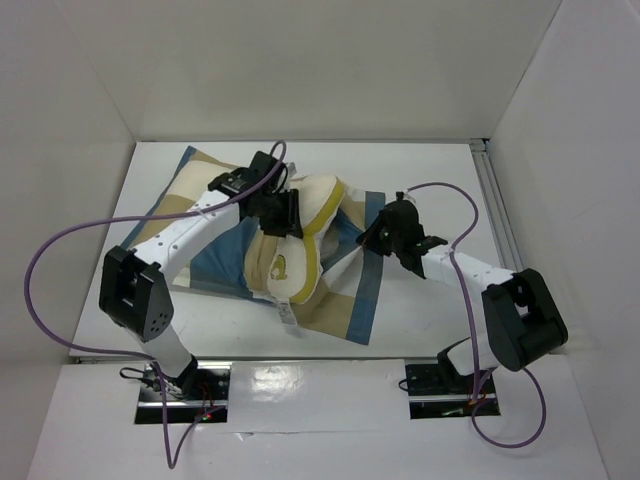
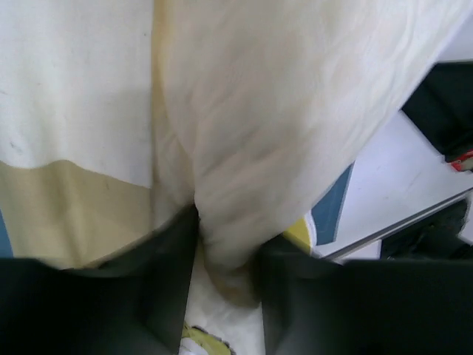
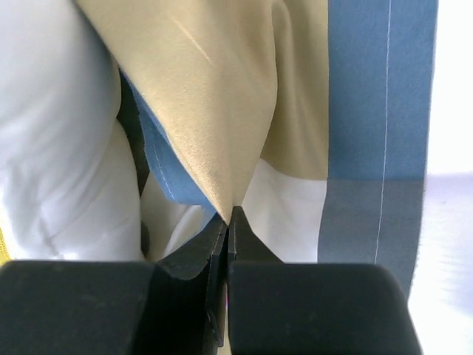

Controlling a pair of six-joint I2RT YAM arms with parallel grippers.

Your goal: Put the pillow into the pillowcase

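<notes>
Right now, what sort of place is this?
Most likely a robot test booth, not a home: a white table boxed in by plain white walls, with a left arm and right arm mounted at its near edge, working a pillow and checked pillowcase.

- Your left arm [image 1: 185, 228] and right arm [image 1: 465, 268] share one build: slim white tubes joined by bulky black joint housings.
- Small dark dots run along the left arm's white tube.
- A thin purple cable [image 1: 28, 278] trails in loose loops from each arm.
- Each arm is bolted to a shiny metal plate [image 1: 185, 385].
- Your left gripper [image 2: 225, 237] and right gripper [image 3: 228, 218] have matte black, wedge-shaped fingers.
</notes>
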